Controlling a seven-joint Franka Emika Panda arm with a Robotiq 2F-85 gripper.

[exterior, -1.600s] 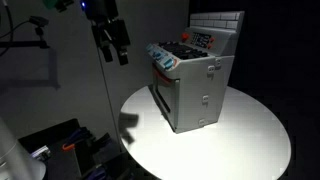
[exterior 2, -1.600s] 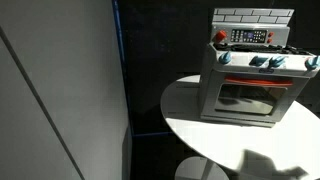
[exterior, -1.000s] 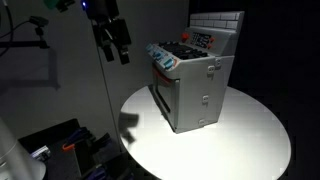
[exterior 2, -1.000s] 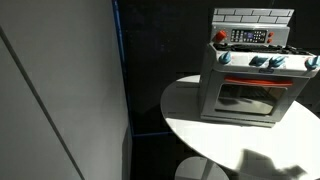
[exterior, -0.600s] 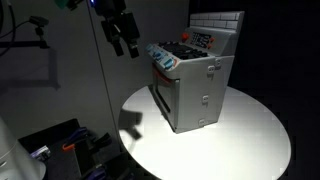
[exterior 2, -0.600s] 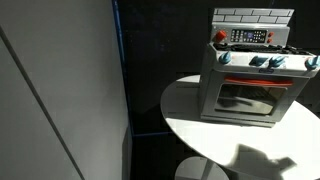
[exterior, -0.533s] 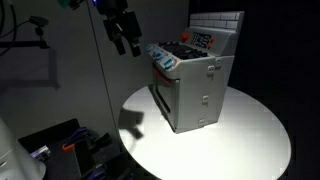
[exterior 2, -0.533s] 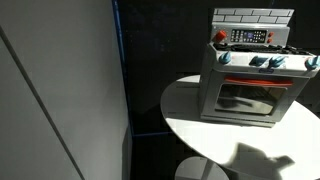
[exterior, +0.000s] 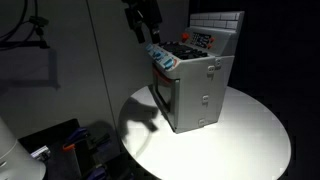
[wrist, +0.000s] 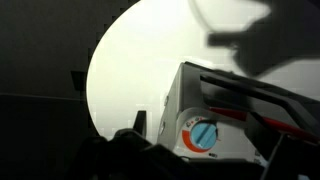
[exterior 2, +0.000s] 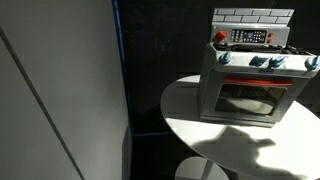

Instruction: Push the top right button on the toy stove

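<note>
The gripper [exterior: 150, 40], upper centre, finger spread untellable, should press squarely into the blue knob at the front left corner of the toy stove [exterior: 195, 95].

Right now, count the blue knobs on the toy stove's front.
4 blue knobs in a row above the toy stove's oven door: one at the left end, two mid-row, one at the right end. More may be hidden.

dim room, round table [exterior: 250, 140] brightly lit and shadowed, wrist view blurred.
</note>
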